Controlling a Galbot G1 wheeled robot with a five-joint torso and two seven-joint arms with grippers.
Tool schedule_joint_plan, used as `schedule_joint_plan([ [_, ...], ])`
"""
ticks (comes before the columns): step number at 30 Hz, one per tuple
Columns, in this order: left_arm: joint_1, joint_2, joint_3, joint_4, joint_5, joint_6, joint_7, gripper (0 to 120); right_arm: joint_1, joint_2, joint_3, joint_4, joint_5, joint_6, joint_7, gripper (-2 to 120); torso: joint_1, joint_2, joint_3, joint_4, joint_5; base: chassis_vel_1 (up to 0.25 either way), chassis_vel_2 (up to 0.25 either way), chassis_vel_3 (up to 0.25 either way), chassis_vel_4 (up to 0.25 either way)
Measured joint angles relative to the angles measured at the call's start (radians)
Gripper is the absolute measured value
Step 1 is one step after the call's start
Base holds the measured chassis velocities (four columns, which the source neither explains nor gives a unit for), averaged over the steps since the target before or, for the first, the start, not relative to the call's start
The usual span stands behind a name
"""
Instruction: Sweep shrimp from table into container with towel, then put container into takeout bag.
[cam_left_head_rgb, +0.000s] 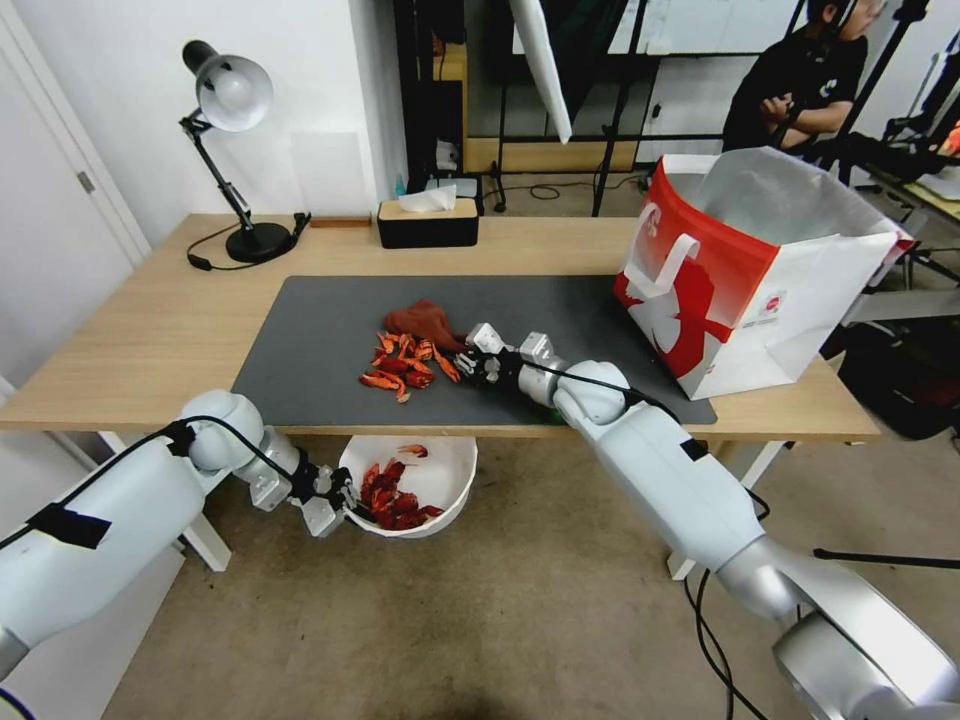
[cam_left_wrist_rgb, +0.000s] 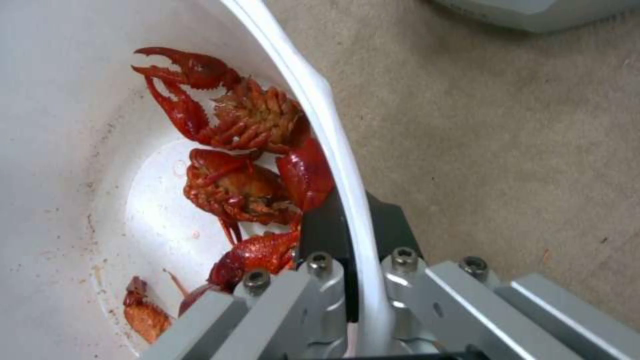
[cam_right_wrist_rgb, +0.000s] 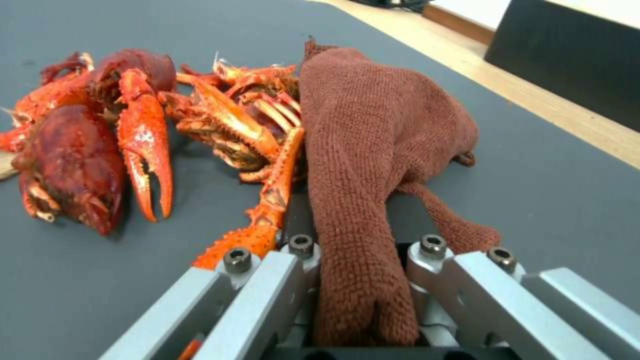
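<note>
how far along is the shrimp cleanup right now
Partly done: several red shrimp already lie in the round white plastic bowl, gripped at its rim below the table edge by the left tool. In hand: the right tool clamps the brown towel beside the remaining pile. Left: sweeping those, then loading the red-and-white paper bag.

I can't make out a single legible word or number from here. The one marking I see is a small round red logo (cam_left_head_rgb: 771, 303) on the white side of the takeout bag (cam_left_head_rgb: 800, 290), right of centre in my head view; its lettering is too small to read.
</note>
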Motion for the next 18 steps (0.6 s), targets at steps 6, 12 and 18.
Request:
schedule_joint_plan([
  [6, -0.001, 0.0, 0.0, 0.0, 0.0, 0.001, 0.0, 0, -0.008, -0.007, -0.002, 0.014, 0.004, -0.002, 0.0, 8, 0.0, 0.0, 0.0, -0.0001, 0.0001, 0.0, 0.0, 0.0, 0.0],
  [12, -0.001, 0.0, 0.0, 0.0, 0.0, 0.001, 0.0, 0, -0.018, -0.017, -0.006, 0.035, 0.007, -0.006, -0.001, 8, 0.0, 0.0, 0.0, -0.0001, 0.0, 0.0, 0.0, 0.0, 0.0],
  [18, -0.002, 0.0, 0.0, 0.0, -0.001, 0.001, 0.0, 0, -0.028, -0.026, -0.008, 0.054, 0.01, -0.009, -0.001, 8, 0.0, 0.0, 0.0, -0.0001, 0.0, 0.0, 0.0, 0.0, 0.0],
])
